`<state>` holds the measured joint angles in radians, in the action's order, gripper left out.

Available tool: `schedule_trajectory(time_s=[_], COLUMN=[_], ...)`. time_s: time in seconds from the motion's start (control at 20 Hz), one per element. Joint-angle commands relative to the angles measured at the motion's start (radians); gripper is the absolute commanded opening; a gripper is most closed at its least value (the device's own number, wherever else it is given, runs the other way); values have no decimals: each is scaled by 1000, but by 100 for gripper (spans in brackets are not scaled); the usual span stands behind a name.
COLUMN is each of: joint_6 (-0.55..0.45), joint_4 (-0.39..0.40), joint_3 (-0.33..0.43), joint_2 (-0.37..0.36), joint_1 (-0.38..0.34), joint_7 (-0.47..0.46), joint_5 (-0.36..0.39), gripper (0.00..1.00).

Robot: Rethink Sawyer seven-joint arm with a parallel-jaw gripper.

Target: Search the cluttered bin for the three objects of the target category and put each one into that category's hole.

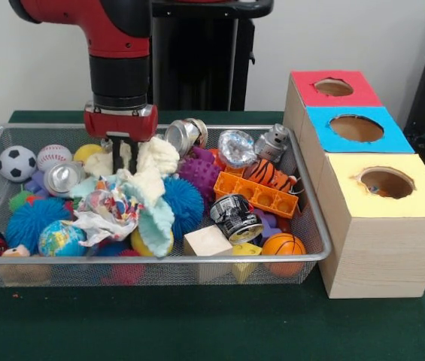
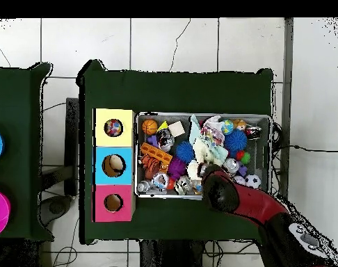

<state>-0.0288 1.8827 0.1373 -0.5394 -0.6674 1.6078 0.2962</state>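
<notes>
A wire mesh bin (image 1: 314, 226) sits on the green table (image 1: 197, 323), packed with toys, cans and crumpled scraps, and the red and black arm (image 1: 118, 45) comes down over the bin's back left part in the front view. Its pincer (image 1: 126, 154) is lowered into a heap of cream crumpled material (image 1: 152, 162); the dark fingers stand close together and sink into that heap, but whether they actually grip anything cannot be told. Just beside the pincer lies a silver can (image 1: 63, 177) on its side, with a soccer ball (image 1: 16, 163) and a baseball (image 1: 54, 156) toward the bin's left end. Near the back edge rest another can (image 1: 184, 136) and a shiny crumpled foil piece (image 1: 236, 147). A purple spiky ball (image 1: 199, 172) and a blue spiky ball (image 1: 183, 201) sit mid-bin, an orange brick plate (image 1: 256, 194) lies toward the right end, and a black printed can (image 1: 235, 218), a wooden cube (image 1: 207, 242) and a small basketball (image 1: 283, 245) lie near the front right corner. A globe ball (image 1: 61, 238) sits near the front left. Touching the bin's right end stands a wooden box with three holes: the red hole (image 1: 333, 87), the blue hole (image 1: 356, 128) and the yellow hole (image 1: 386, 182), in which something small shows.
</notes>
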Motion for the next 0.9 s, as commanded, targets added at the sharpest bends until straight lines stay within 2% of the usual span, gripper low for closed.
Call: schedule_trajectory(time_s=[0.05,0.5,0.55,0.75,0.9], joint_6=[-163,-197,-195,-291,-360], joint_4=[76,58,57,60,69], joint_3=[-72,-55,-56,-40,5], joint_2=[85,83,71,-11,-66], joint_1=[6,-1,5,25,21], joint_7=[55,40,41,29,25], joint_5=[61,45,45,9,-24], gripper=[100,100,100,100,100])
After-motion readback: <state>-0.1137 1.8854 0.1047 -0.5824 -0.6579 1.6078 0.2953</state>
